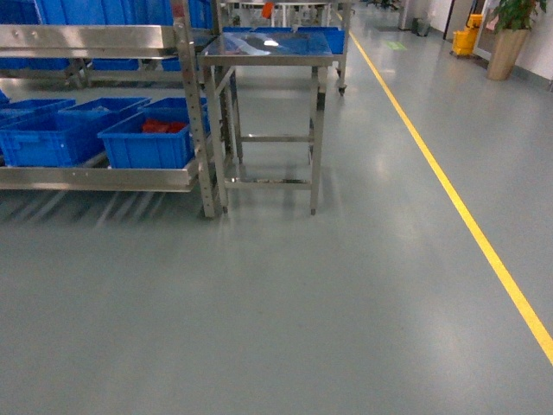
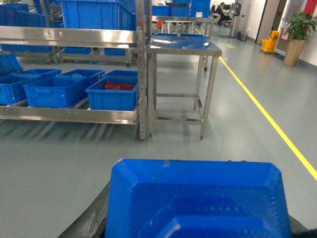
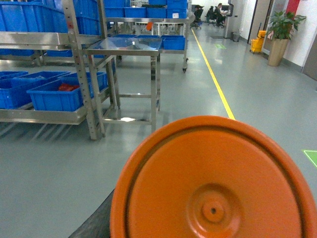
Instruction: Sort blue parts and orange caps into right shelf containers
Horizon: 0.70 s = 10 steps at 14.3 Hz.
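Observation:
A blue part (image 2: pixel 198 198), a moulded blue plastic piece, fills the bottom of the left wrist view. My left gripper is shut on it, and dark fingers show at its left and right edges. A round orange cap (image 3: pixel 213 183) fills the bottom of the right wrist view, gripped by my right gripper, whose dark finger (image 3: pixel 94 223) shows at the lower left. Neither gripper appears in the head view. The right shelf containers (image 1: pixel 147 143) are blue crates on the low shelf, ahead to the left. The nearest one (image 2: pixel 111 96) holds red-orange pieces (image 1: pixel 164 126).
A steel rack (image 1: pixel 197 130) carries the crates, with an upper shelf (image 1: pixel 86 39). A steel table (image 1: pixel 268 52) stands right beside it. Grey floor lies between me and the rack. A yellow floor line (image 1: pixel 458 207) runs on the right. A potted plant (image 1: pixel 505 47) stands far back.

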{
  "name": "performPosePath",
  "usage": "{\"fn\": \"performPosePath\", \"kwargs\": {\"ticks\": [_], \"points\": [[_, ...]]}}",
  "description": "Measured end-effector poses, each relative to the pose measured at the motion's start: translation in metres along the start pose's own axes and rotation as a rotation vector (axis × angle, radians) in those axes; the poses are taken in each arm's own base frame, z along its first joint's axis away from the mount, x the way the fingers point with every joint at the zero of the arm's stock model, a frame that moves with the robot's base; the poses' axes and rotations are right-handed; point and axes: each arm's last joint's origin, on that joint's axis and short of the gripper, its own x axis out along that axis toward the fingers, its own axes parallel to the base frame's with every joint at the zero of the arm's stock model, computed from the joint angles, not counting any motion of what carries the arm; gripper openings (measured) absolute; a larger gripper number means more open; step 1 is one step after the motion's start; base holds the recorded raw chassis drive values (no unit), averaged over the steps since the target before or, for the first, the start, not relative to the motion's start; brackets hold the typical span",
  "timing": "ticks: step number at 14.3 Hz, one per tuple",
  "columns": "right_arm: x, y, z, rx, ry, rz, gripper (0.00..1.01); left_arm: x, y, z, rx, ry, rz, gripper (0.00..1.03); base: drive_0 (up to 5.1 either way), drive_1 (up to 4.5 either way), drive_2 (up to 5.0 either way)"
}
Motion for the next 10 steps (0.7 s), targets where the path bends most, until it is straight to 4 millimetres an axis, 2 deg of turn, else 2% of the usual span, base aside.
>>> {"fn": "performPosePath", "kwargs": {"ticks": [10], "points": [[0.0000, 0.0000, 0.0003, 0.000, -0.003, 0.000, 0.45, 0.0000, 0.0000, 0.0005, 0.000, -0.005, 0.000, 0.44, 0.0, 4.30, -4.3]]}}
